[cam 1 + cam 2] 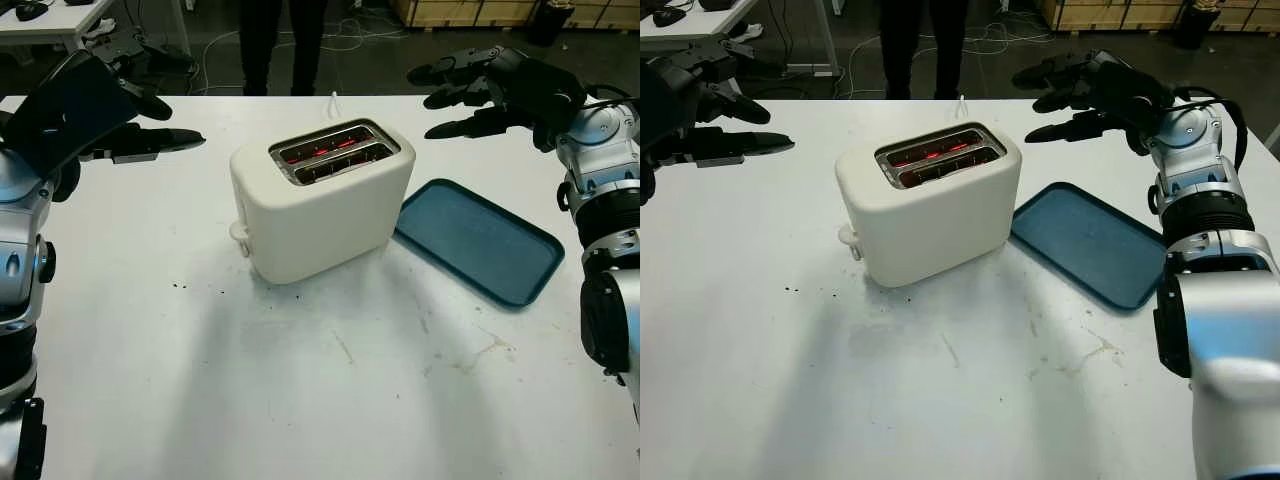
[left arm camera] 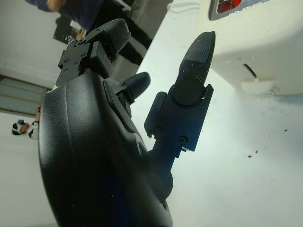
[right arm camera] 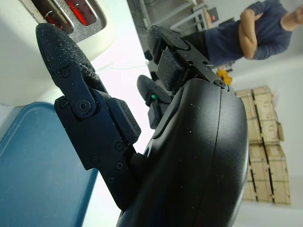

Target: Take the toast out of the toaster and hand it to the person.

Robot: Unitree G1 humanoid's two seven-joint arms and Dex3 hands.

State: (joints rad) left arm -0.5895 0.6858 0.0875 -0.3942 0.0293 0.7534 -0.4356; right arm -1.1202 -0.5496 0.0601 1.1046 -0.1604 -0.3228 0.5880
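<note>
A cream two-slot toaster stands in the middle of the white table, its slots glowing red inside. I cannot make out any toast above the slots. My left hand is open and raised to the left of the toaster, well apart from it. My right hand is open and hovers to the toaster's upper right, above the table's far side. A person in dark trousers stands behind the table's far edge; the person with folded arms appears in the right wrist view.
A blue tray lies flat just right of the toaster, touching its base. The toaster's white cord runs toward the far edge. Small dark crumbs and faint stains dot the table in front. Desks, cables and wooden crates stand beyond.
</note>
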